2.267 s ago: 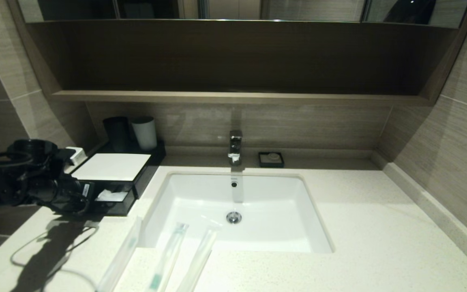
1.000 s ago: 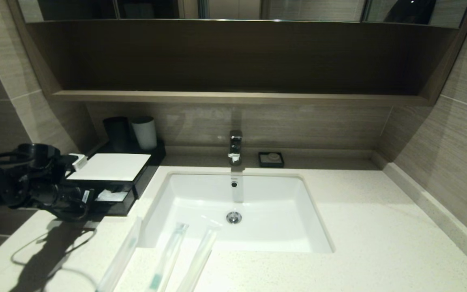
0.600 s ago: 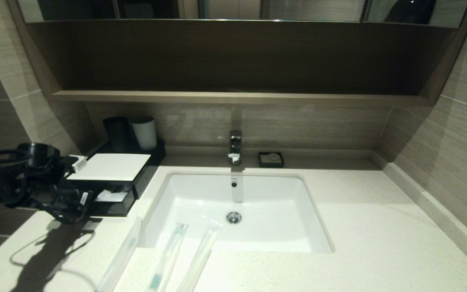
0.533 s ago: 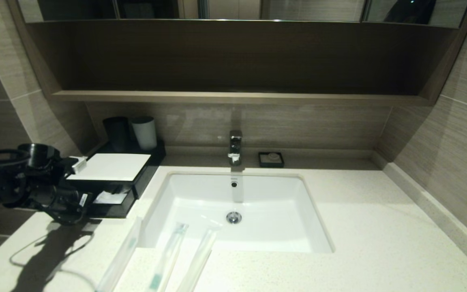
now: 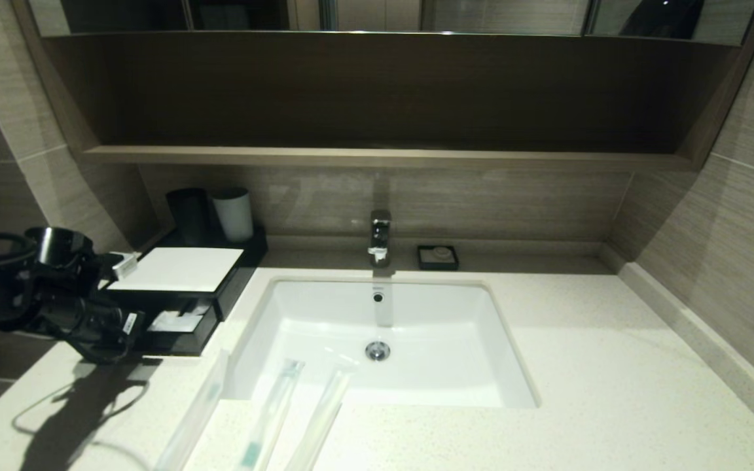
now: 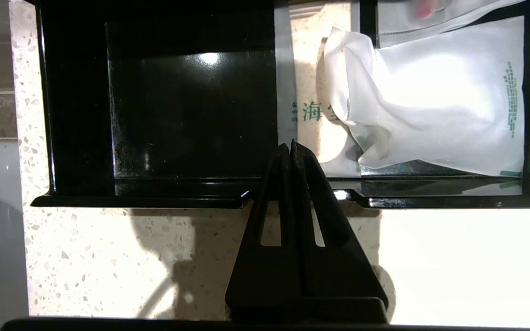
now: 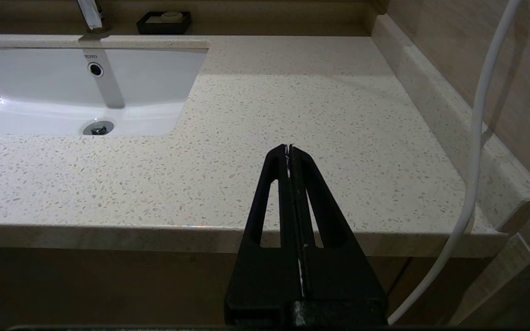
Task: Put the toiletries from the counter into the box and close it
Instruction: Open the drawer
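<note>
The black box (image 5: 180, 269) with a white top panel stands at the counter's (image 5: 580, 366) back left. Its front drawer (image 5: 177, 333) is pulled out, with a crumpled white packet (image 6: 430, 101) inside. My left gripper (image 5: 141, 326) is shut, and its tips (image 6: 290, 148) sit in the notch of the drawer's front wall (image 6: 154, 201). Three long slim packets lie at the counter's front edge, reaching over the sink rim: one on the left (image 5: 197, 409), a toothbrush packet with teal marks (image 5: 272, 412) and a whitish one (image 5: 321, 412). My right gripper (image 7: 289, 149) is shut and empty over the counter's front right.
The white sink (image 5: 416, 327) is set in the middle, with the faucet (image 5: 380, 235) behind it. A dark cup (image 5: 188, 214) and a white cup (image 5: 233, 212) stand behind the box. A small black soap dish (image 5: 438, 256) is by the wall. A white cable (image 7: 476, 138) hangs beside the right arm.
The left gripper has drawn back towards the counter's front, and the drawer has slid a little further out with it. The packets and the right arm have not moved.
</note>
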Available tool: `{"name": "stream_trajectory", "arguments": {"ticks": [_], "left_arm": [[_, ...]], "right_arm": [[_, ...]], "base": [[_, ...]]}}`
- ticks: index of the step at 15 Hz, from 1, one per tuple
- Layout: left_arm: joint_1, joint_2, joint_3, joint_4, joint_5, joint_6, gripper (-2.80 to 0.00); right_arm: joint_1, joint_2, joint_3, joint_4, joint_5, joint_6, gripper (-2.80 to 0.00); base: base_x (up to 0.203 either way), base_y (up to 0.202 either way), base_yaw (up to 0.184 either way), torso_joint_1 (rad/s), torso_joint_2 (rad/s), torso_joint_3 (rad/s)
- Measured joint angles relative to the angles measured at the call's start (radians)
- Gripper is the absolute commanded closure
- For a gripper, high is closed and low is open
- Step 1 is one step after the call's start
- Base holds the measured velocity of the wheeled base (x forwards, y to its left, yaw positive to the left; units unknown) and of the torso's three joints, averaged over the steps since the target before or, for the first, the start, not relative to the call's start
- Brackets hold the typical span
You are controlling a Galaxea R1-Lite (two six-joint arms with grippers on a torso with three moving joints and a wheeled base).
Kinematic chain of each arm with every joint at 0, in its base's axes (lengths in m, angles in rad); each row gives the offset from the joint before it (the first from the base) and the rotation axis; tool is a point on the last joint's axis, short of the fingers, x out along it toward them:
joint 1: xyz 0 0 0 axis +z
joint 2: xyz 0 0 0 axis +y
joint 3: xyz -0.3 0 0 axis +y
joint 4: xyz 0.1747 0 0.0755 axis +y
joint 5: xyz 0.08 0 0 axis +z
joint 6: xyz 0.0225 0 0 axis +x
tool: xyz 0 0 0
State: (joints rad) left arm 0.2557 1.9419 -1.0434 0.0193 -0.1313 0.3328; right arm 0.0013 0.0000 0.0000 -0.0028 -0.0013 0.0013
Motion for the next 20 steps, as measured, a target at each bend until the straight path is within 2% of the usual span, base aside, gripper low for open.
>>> {"name": "stream_trajectory", "arguments": {"ticks": [7,14,18,20], "left_arm": [[0.000,-0.016,-0.013,0.091,0.004,0.030,0.00],[0.001,-0.052,-0.056,0.222,0.003,0.034,0.00],[0.001,-0.076,-0.067,0.208,-0.010,0.024,0.00],[0.001,-0.108,-0.071,0.208,-0.014,-0.004,0.00]], "right_arm": [[0.000,0.000,0.000,0.000,0.000,0.000,0.00],[0.000,0.000,0.000,0.000,0.000,0.000,0.00],[0.000,0.000,0.000,0.000,0.000,0.000,0.00],[0.000,0.000,0.000,0.000,-0.001,0.000,0.00]], "base": [[0.000,0.000,0.000,0.000,0.00,0.000],[0.000,0.000,0.000,0.000,0.00,0.000],[0.000,0.000,0.000,0.000,0.00,0.000],[0.000,0.000,0.000,0.000,0.00,0.000]]}}
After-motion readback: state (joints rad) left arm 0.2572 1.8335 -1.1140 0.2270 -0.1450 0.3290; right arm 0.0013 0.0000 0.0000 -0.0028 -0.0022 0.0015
